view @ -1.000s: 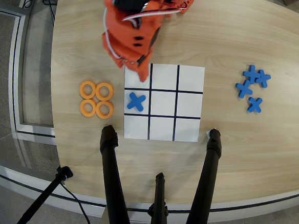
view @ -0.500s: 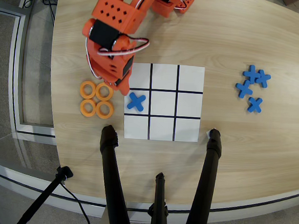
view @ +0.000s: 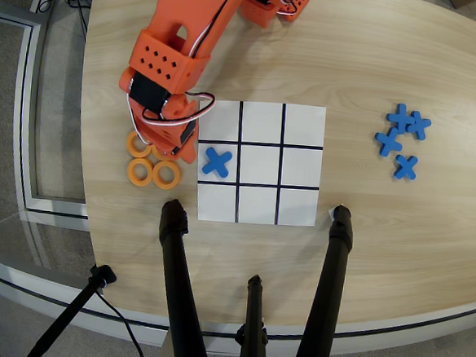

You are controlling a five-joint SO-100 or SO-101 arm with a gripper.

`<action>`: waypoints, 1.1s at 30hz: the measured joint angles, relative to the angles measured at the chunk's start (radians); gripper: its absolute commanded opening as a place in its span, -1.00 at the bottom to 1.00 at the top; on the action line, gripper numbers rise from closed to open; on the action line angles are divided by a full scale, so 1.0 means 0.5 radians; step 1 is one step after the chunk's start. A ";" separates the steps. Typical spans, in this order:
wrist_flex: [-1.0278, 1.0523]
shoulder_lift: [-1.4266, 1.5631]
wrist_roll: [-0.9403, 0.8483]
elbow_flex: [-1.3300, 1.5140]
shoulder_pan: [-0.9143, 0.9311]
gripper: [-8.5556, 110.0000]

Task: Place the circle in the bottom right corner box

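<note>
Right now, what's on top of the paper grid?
One blue cross lies in the left middle cell of the grid; the other cells look bare. The arm overhangs the grid's top-left edge, so that strip is hidden. Orange rings lie beside it, off the paper.

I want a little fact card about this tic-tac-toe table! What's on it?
board: white paper grid, three by three, on a wooden table
on the board: one blue cross, middle row, left cell in the overhead view
orange rings: a cluster left of the grid, off the paper
spare crosses: four, right of the grid
end effector: down over the rings; grip unclear
bottom right cell: empty
</note>
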 measured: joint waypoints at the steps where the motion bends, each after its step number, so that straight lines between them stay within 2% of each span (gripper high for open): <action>1: -0.006 -0.031 0.000 -0.015 0.009 -0.44; 18: -0.067 -0.411 0.049 -0.215 0.046 -0.45; 33: -0.092 -0.454 0.123 -0.227 0.043 -0.45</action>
